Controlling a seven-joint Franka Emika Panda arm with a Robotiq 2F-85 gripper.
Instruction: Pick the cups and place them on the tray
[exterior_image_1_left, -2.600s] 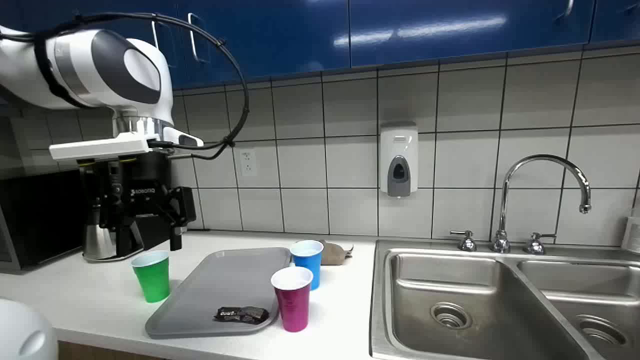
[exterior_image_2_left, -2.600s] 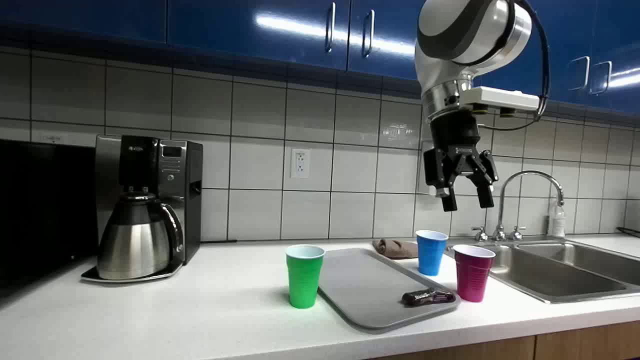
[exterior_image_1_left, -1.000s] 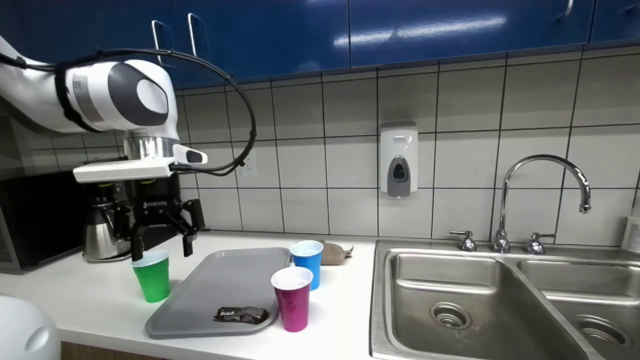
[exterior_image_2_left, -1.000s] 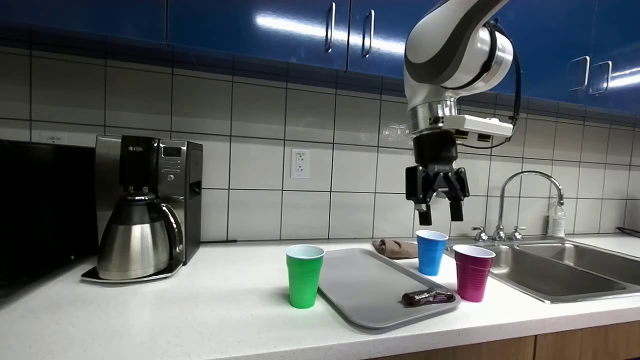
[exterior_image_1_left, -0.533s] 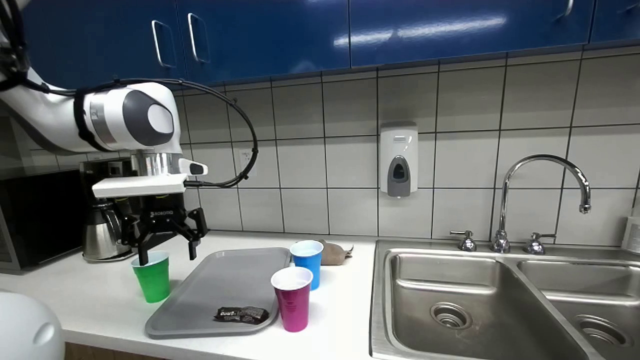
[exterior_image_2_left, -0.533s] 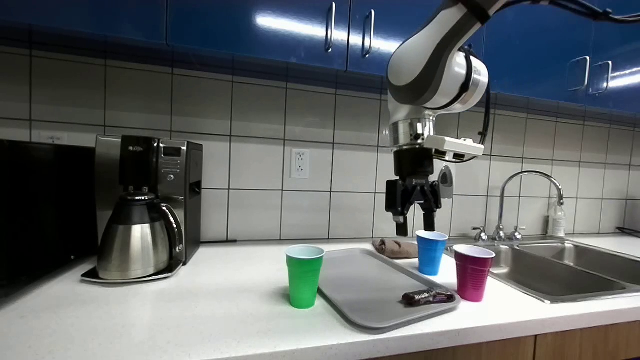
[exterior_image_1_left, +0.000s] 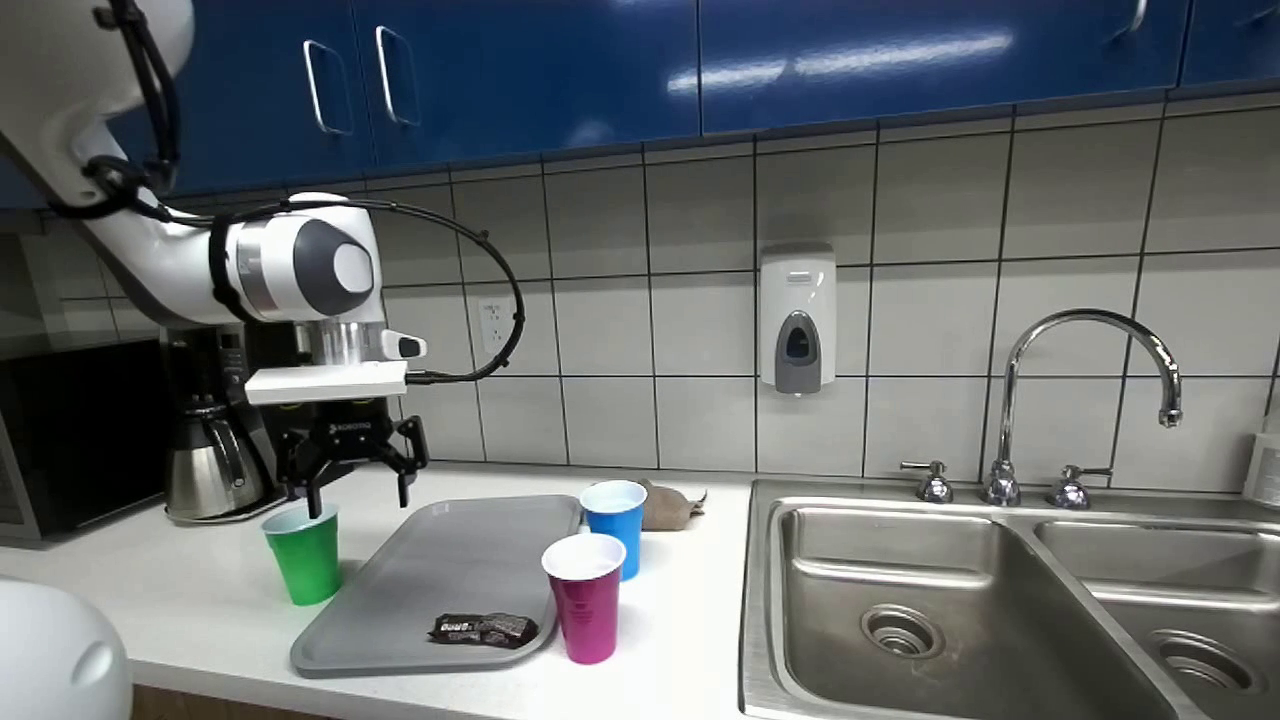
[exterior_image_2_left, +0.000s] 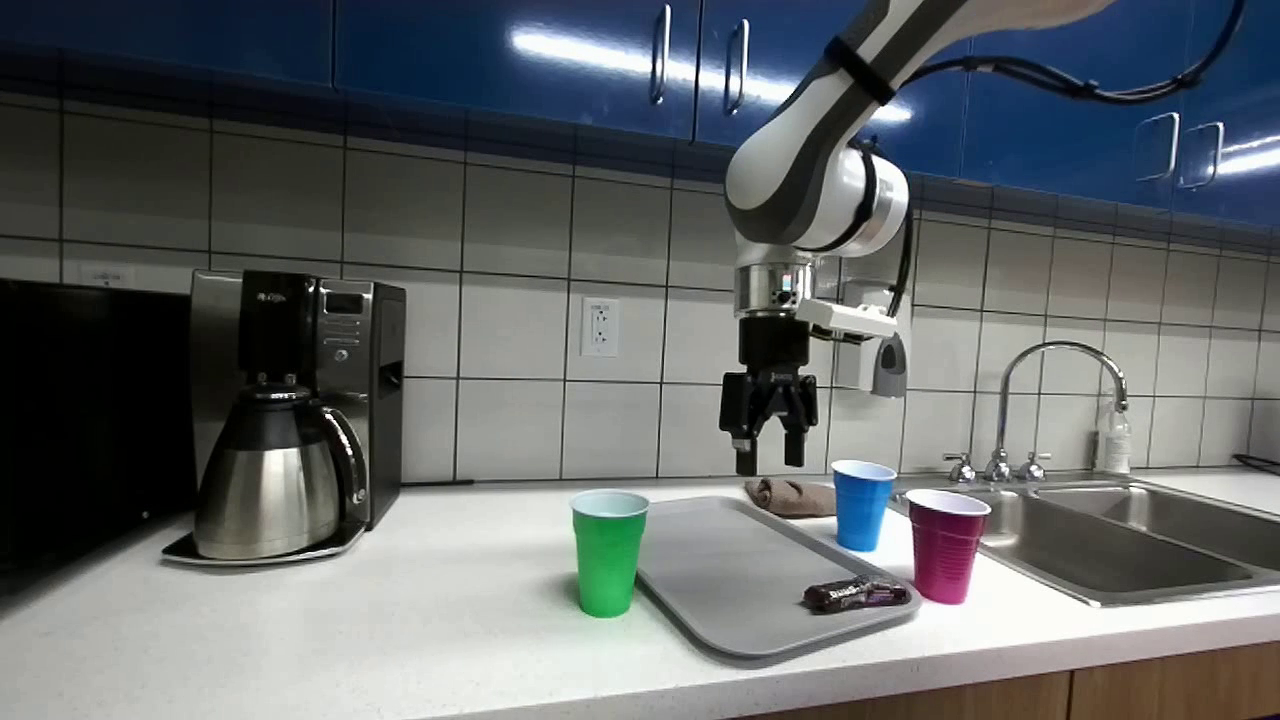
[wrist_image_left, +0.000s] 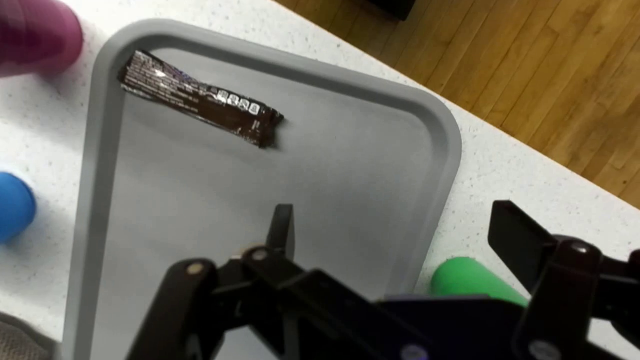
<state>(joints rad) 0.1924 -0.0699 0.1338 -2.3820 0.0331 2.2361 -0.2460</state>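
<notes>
Pincer (exterior_image_2_left: 770, 462): black, two-fingered, fingers spread apart, tips pointing down, raised above the table (exterior_image_2_left: 420, 640). In the wrist view one finger shows against the tray (wrist_image_left: 350, 165), its partner against the table beside the green cup (wrist_image_left: 465, 280).

Tray: grey, flat, round-cornered, low-rimmed; lying on the table near the front edge.

Green cup: tapered, pale inside; upright on the table, just beside the tray.

Purple cup (exterior_image_2_left: 947, 550): tapered, white inside; upright on the table, just beside the tray's opposite side, by its front corner.

Blue cup (exterior_image_2_left: 862, 508): tapered, white-rimmed; upright on the table, same side as the purple, farther back, near it.

Snack bar (wrist_image_left: 200, 100): dark wrapper; lying in the tray, one end at the rim on the purple cup's side.

Cloth (exterior_image_2_left: 795, 498): brown; on the table behind the blue cup.

Coffee pot (exterior_image_2_left: 270, 500): steel and black; standing in the coffee maker (exterior_image_2_left: 345, 375).

Sink (exterior_image_1_left: 765, 600): steel, double, with curved tap (exterior_image_1_left: 1005, 430).

Soap dispenser (exterior_image_1_left: 797, 300): white and grey; on the tiled wall (exterior_image_1_left: 600, 420).
</notes>
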